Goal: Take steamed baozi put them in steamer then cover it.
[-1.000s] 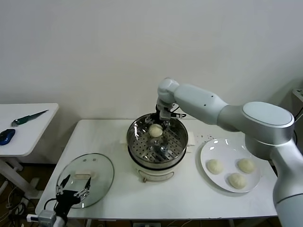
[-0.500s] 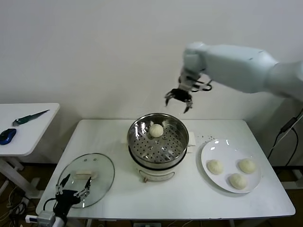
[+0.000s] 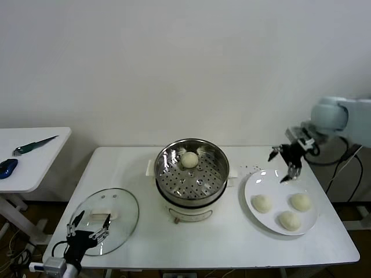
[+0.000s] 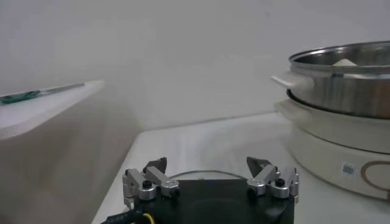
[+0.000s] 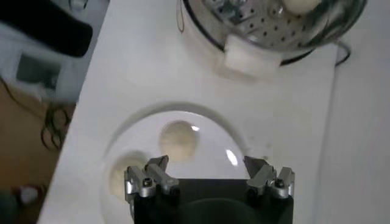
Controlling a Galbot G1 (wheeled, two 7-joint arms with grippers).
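The steel steamer (image 3: 200, 183) stands mid-table on its cream base, with one baozi (image 3: 189, 159) inside at the back. Three baozi (image 3: 262, 202) (image 3: 300, 201) (image 3: 289, 220) lie on the white plate (image 3: 255, 180) at the right. My right gripper (image 3: 286, 163) hangs open and empty above the plate's far edge. In the right wrist view it (image 5: 206, 164) is over a baozi (image 5: 178, 139), with the steamer (image 5: 274, 27) beyond. The glass cover (image 3: 116, 202) lies flat at the front left. My left gripper (image 3: 87, 229) is open at its near edge and also shows in the left wrist view (image 4: 207, 167).
A side table (image 3: 40, 174) at the far left holds a green knife (image 3: 36, 143) and a blue mouse (image 3: 7, 167). A white wall stands close behind the table. Cables hang past the table's right edge (image 3: 342, 174).
My right gripper rose out of the steamer, leaving one baozi inside, and swung right and down to above the plate. The left arm has stayed put.
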